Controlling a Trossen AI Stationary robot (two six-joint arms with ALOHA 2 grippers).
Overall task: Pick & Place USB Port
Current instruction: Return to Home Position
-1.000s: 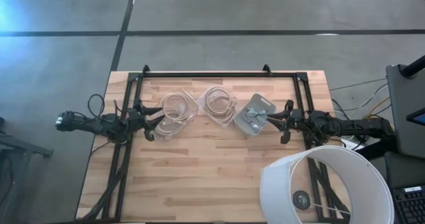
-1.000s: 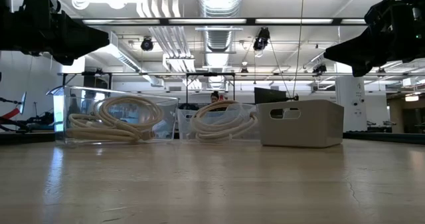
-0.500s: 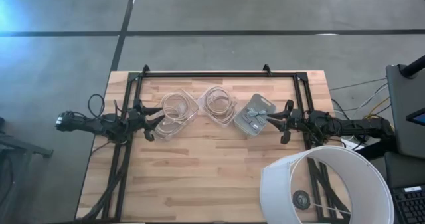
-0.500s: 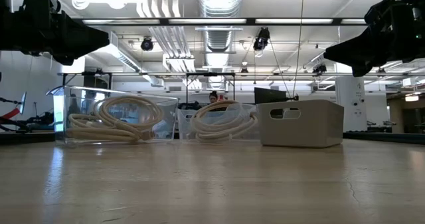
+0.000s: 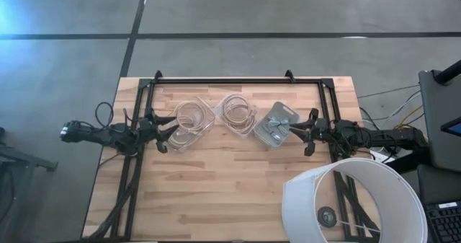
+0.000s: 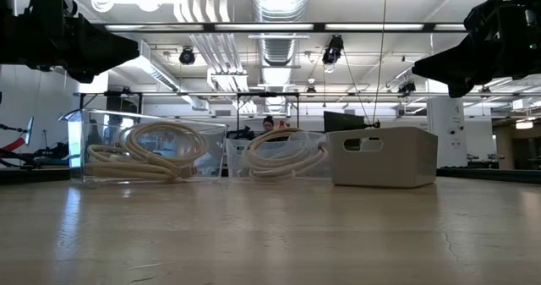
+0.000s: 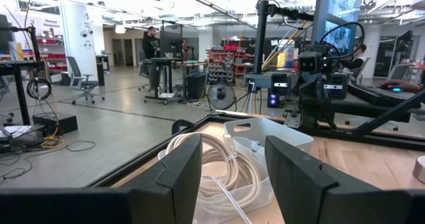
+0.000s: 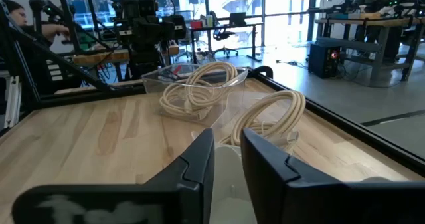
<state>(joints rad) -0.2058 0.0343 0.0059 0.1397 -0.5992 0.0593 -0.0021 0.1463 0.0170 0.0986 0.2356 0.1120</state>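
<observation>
Cables [image 5: 272,127] inside white bin [image 5: 287,109], just beside parted, empty right fingers [image 8: 192,164]; left fingers [image 7: 176,174] likewise parted, empty.

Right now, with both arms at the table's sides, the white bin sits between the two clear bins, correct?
No. The white bin stands at the row's right end, the two clear bins side by side to its left; the high view shows it. The left arm and right arm do sit at the sides.
</observation>
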